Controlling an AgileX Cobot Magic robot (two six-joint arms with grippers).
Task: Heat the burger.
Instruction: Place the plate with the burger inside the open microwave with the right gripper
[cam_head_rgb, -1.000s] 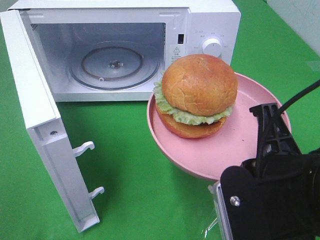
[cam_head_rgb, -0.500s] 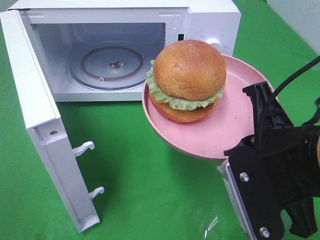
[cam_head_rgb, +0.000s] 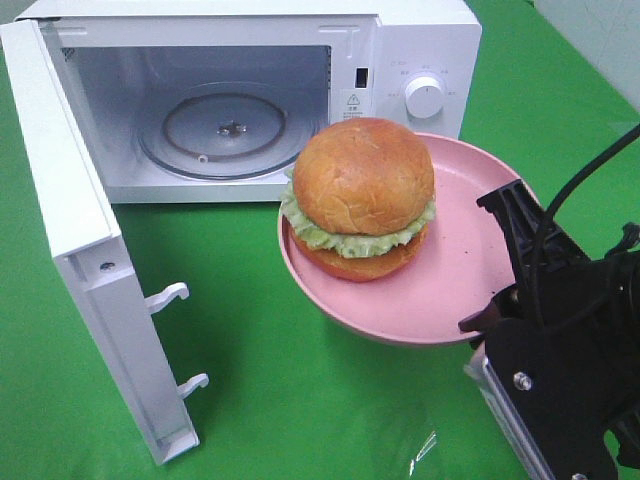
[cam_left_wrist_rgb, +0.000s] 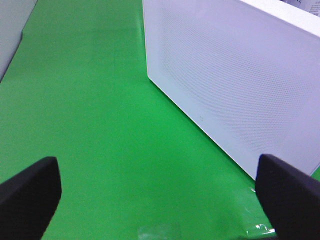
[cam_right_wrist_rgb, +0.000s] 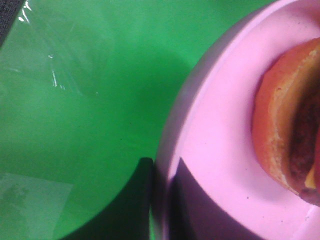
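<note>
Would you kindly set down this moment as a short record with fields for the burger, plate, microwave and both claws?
burger: sits on the pink plate
pink plate: gripped at its rim, in front of the microwave
microwave: door open, glass turntable visible
right claw: shut on the pink plate
left claw: open over the green cloth, holding nothing

White microwave (cam_head_rgb: 420, 35) on green cloth (cam_head_rgb: 250, 370), door (cam_head_rgb: 70, 220) open, glass turntable (cam_head_rgb: 228, 130) inside, 1 dial (cam_head_rgb: 424, 97); pink plate (cam_head_rgb: 460, 275) near its opening.
</note>
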